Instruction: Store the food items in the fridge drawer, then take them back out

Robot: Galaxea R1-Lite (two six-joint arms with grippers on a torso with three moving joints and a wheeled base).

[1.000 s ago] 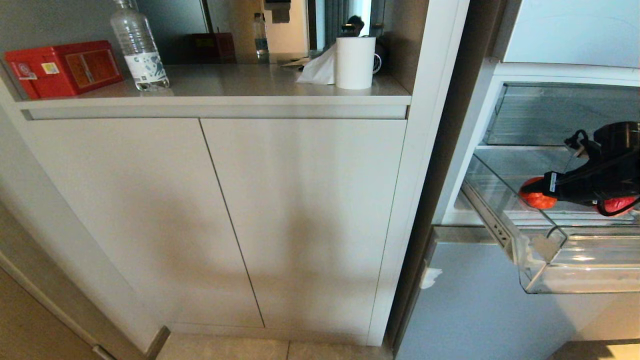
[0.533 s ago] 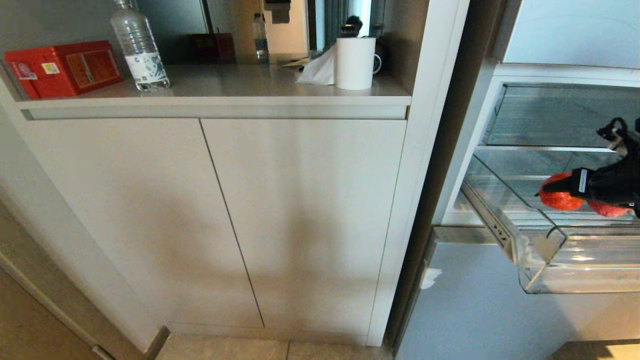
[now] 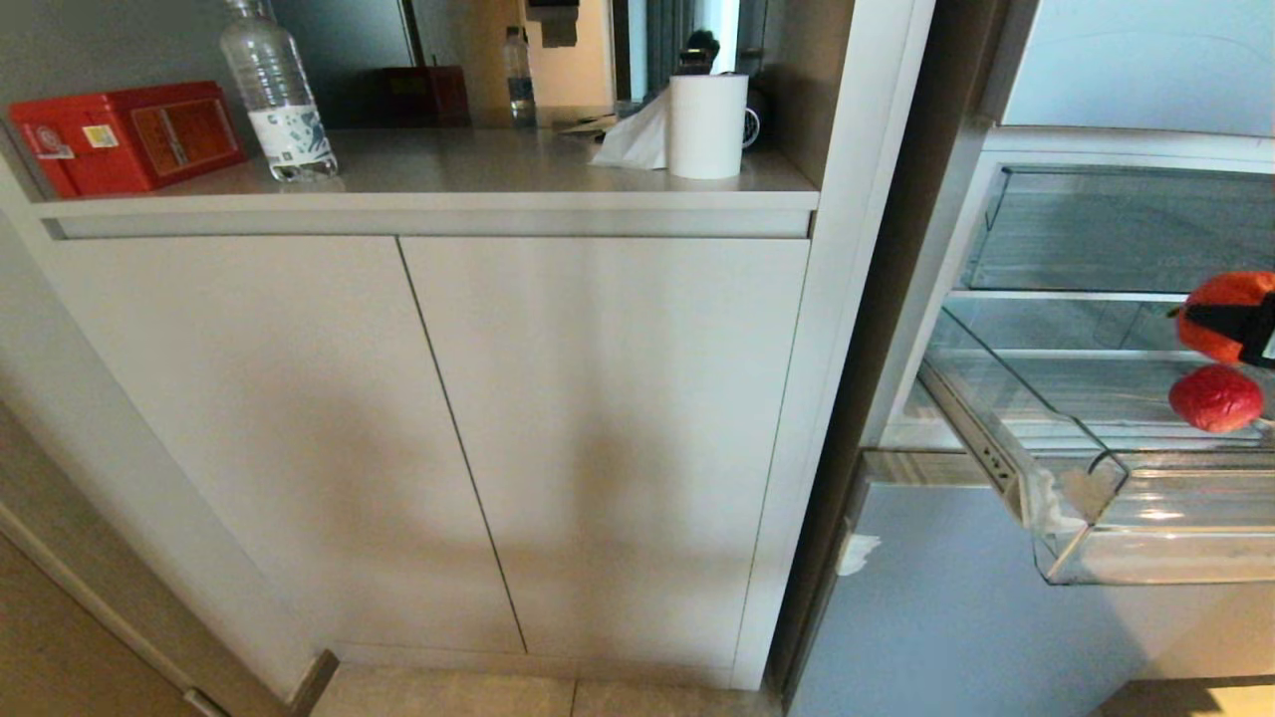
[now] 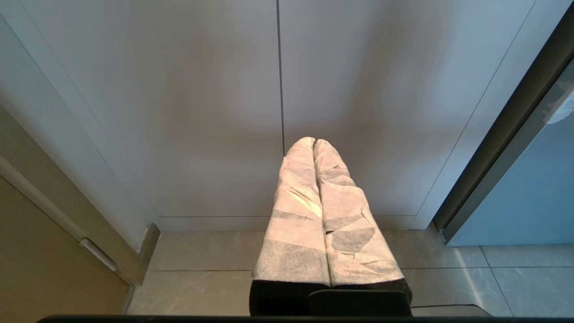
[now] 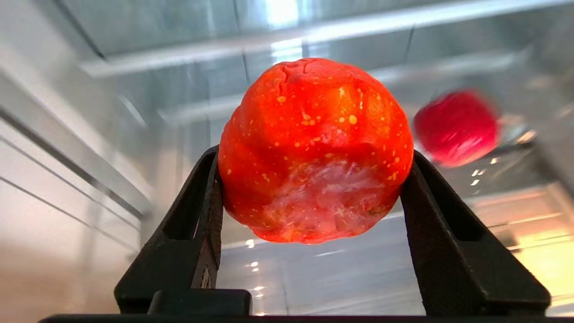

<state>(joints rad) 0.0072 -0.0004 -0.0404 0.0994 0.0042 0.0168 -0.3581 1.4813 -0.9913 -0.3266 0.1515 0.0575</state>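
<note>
While the fridge drawer [image 3: 1096, 518] stands pulled out of the fridge [image 3: 956, 617], the right end effector [image 5: 314, 179] is clenched on the orange-red food item [image 5: 314, 148], one black finger [image 5: 197, 224] pressed to each flank of it. In the head view only a strip of that end effector [image 3: 1240, 321] shows at the picture's edge, crossing the gripped piece [image 3: 1220, 304], which hangs clear of the drawer's ribbed floor. The second food item [image 3: 1215, 398], a deeper red, lies in the drawer just below the right end effector and apart from it; from the wrist it appears beside and beyond the held piece [image 5: 455, 128]. The drawer's clear front lip lies lower and nearer the robot than the grasp. The left end effector [image 4: 314, 143], its wrapped fingers [image 4: 296, 211] pressed together with nothing between them, points at the white cabinet [image 4: 224, 89] doors, well away from the fridge.
</note>
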